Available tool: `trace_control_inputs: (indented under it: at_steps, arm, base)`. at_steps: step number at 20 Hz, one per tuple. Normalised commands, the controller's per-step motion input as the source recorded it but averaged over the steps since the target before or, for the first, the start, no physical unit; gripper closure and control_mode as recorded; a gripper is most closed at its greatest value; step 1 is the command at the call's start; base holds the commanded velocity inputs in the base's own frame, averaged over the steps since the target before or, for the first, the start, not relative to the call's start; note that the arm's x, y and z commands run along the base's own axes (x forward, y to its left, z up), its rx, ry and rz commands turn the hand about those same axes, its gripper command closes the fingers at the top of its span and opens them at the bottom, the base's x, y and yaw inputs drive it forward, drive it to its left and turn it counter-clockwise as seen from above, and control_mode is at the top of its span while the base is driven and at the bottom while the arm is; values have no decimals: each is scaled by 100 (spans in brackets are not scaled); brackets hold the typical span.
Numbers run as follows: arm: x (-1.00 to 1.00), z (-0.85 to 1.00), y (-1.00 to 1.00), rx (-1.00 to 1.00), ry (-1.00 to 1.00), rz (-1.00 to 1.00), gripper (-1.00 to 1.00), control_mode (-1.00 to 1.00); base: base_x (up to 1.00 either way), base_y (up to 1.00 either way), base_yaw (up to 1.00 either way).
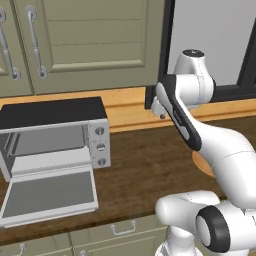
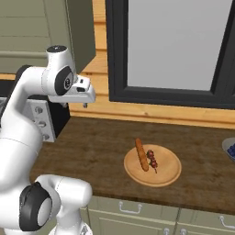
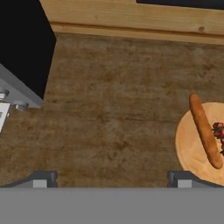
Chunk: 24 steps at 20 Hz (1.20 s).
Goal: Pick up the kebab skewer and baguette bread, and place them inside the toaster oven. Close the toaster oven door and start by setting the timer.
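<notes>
Our fingers (image 3: 112,177), spread wide and empty, hang high above the table (image 3: 109,109), with the baguette bread (image 3: 204,131) off to their right, lying lengthwise on its plate (image 3: 188,146).

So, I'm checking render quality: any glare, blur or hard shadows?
Left base view: toaster oven door flat grey, no glare. Right base view: baguette bread and kebab skewer sharp, shadows faint. Hand view: even light, baguette crisp.

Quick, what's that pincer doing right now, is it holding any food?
Pincer: open and empty, its fingertips wide apart above the counter; the baguette bread lies on its plate.
</notes>
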Motion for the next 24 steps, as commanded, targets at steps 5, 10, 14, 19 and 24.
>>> trace_control_inputs:
  at_steps: [5, 10, 14, 19, 24]
  arm:
    - [-46, -12, 49, -1, -1, 0, -100, -100]
    - [-43, -21, 100, -5, -8, 0, -100, -100]
    - [14, -41, 48, 1, -22, 4, -100, -100]
    - [35, -28, 9, 8, -28, 12, -100, -100]
    - [-74, -21, 58, 15, -6, 11, -100, -100]
  base:
    - [-1, 0, 0]
    - [0, 0, 0]
    - [0, 0, 0]
    - [0, 0, 0]
    - [0, 0, 0]
